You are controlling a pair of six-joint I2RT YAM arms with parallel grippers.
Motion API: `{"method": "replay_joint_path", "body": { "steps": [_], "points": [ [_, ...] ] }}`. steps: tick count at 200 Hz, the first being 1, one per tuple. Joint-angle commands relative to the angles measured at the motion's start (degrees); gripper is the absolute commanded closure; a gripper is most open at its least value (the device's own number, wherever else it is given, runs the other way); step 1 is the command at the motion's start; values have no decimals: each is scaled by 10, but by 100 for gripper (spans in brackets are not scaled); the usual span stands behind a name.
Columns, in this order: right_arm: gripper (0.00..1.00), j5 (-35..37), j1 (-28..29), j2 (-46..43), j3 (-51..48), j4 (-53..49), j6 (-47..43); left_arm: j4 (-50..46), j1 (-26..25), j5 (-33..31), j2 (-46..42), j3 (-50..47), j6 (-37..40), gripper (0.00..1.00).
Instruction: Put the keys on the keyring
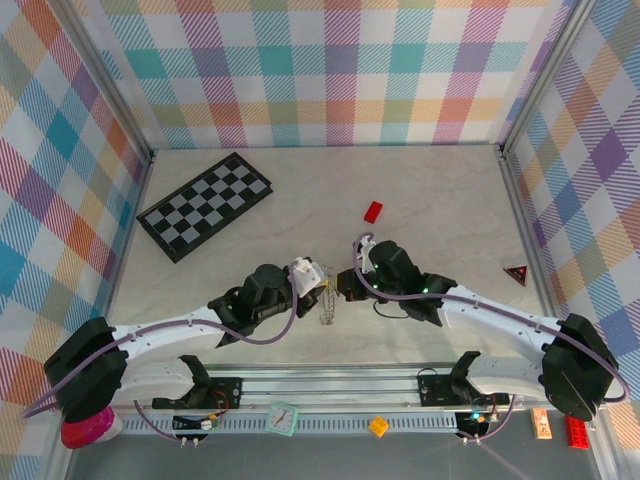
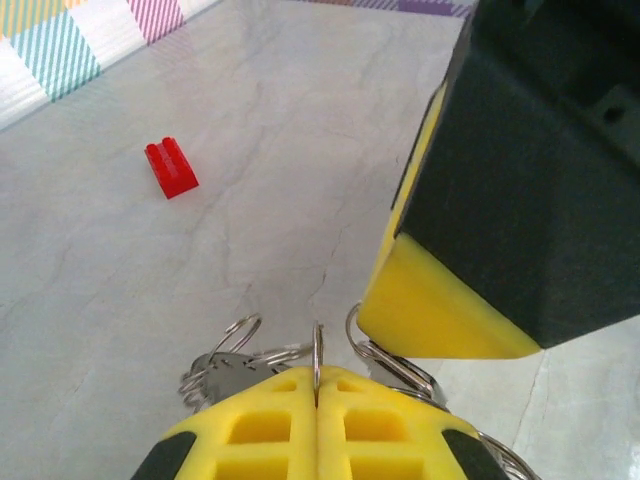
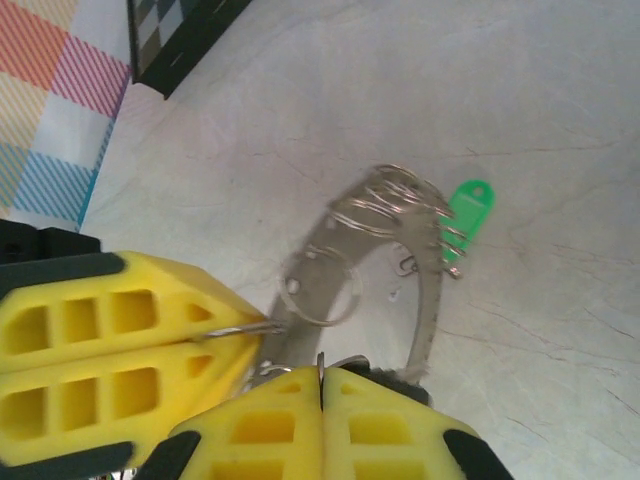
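Keyring (image 3: 390, 205) of silvery chain and wire loops, near the middle of the tabletop's (image 1: 440, 190) near edge, spanning the gap between the two tools. Green-headed key (image 3: 465, 212) sits against its bristly arc. Left tool (image 2: 317, 385): fingers pressed together on one thin loop. Right tool (image 3: 321, 385): fingers likewise closed on another loop. Red block (image 2: 171, 168) lies apart, toward the far edge.

Both arms (image 1: 160, 335) have white links, black joints, purple cables and yellow gripper fingers (image 2: 280, 385), seemingly with rectangular cut-outs.
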Motion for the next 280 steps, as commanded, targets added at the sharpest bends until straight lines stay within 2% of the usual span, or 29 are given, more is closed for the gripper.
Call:
{"method": "replay_joint_path", "body": {
  "steps": [1,22,41,87,117,144,249,280],
  "points": [
    [100,13,-3,-16,-14,28,38,76,-11,-11,5,-13,-29,100],
    [100,7,-4,-12,-17,35,46,88,-12,-4,14,-13,-37,100],
    [100,-12,-4,-16,-16,49,15,86,-12,8,18,-10,-45,100],
    [100,-35,-4,-36,6,-11,-195,53,-12,17,20,5,-78,100],
    [100,-66,-4,-18,28,-40,-266,40,-12,28,18,10,-94,100],
    [100,-70,-4,-12,33,-34,-279,35,-12,35,17,11,-100,100],
    [100,-8,-4,-17,35,-11,-274,29,-12,49,16,10,-100,100],
    [100,-13,-4,-15,35,-3,-275,30,-12,52,17,11,-99,100]
  ]
}}
